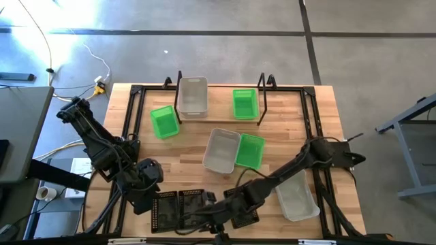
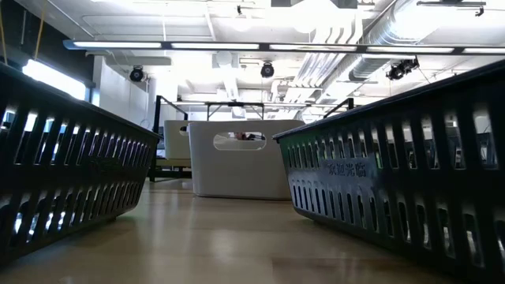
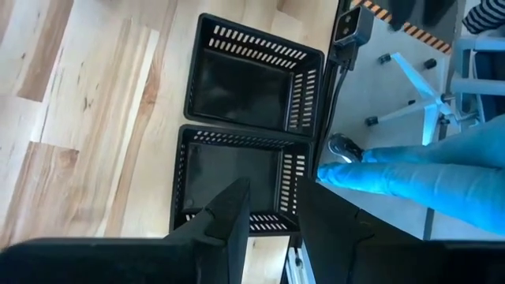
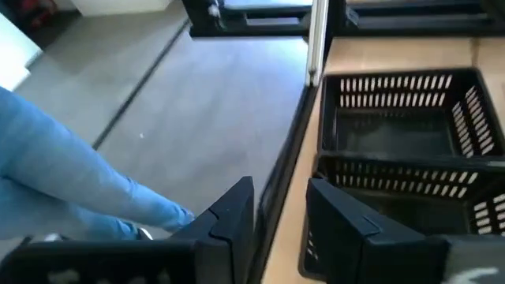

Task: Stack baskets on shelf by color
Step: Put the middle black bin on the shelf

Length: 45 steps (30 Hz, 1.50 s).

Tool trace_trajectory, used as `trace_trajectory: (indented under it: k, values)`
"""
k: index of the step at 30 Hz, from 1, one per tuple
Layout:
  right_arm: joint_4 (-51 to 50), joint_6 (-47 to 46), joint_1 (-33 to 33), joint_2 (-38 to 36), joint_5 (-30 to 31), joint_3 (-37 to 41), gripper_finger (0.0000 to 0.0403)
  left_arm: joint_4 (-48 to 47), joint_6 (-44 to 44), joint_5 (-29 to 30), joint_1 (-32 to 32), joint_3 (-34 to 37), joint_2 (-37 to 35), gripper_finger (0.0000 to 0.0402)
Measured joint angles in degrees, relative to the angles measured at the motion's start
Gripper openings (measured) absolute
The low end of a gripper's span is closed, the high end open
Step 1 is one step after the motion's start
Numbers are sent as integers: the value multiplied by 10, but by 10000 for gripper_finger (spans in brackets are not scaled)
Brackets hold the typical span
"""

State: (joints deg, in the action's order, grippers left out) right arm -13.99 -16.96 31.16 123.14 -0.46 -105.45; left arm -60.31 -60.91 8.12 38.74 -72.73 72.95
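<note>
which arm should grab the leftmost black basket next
Left, probably. The left gripper hovers open just beside the leftmost black basket, while the right gripper sits by the middle black basket.

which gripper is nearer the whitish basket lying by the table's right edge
Right. The right gripper is well to the left of that whitish basket, over the black baskets; the left gripper sits beyond them, farther away.

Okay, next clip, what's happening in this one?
Both arms are down at the near edge of the table by the black baskets. The left claw is open over one; the right claw is open beside another. The shelf holds one whitish basket and one green basket; the rest lie loose.
</note>
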Motion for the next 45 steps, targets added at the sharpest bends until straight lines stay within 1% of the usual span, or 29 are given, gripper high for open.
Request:
trace_trajectory:
  k: [2, 4, 7, 12, 17, 20, 26, 29, 31, 33, 37, 41, 45]
  values:
    - [-2, 14, 1, 11, 0, 0, 118, 0, 0, 2, 0, 0, 0, 95]
    - [-9, 53, 1, 19, 0, 0, 128, 0, 0, 3, 0, 0, 0, 94]
    - [-38, 137, 1, 25, -11, 0, 138, 0, 0, 3, 0, 0, 0, 95]
    - [-98, 280, -5, 27, -12, 0, 140, 0, 0, 10, 0, 0, 0, 93]
    - [-114, 416, -13, 27, 17, 0, 140, 0, 0, 29, 0, 0, 0, 92]
    - [-116, 455, -20, 27, 20, 0, 140, 0, 0, 31, 0, 0, 0, 92]
    - [-131, 487, -31, 38, 0, 0, 140, 1, -1, 32, 0, 0, 0, 92]
    - [-138, 480, -30, 45, 0, 0, 140, 1, -2, 32, 0, 0, 0, 92]
    - [-130, 449, -28, 47, -1, 0, 140, 1, -1, 32, 0, 0, 0, 92]
    - [-121, 403, -25, 47, -12, 0, 140, 0, 0, 32, 0, 0, 0, 92]
    - [-64, 301, -15, 47, -30, 0, 140, 1, 0, 33, 0, 0, 0, 92]
    - [-1, 211, -6, 49, -30, 0, 140, 0, 0, 35, 0, 0, 0, 92]
    - [27, 151, 0, 54, -20, 0, 140, 0, 0, 47, -1, 0, 0, 92]
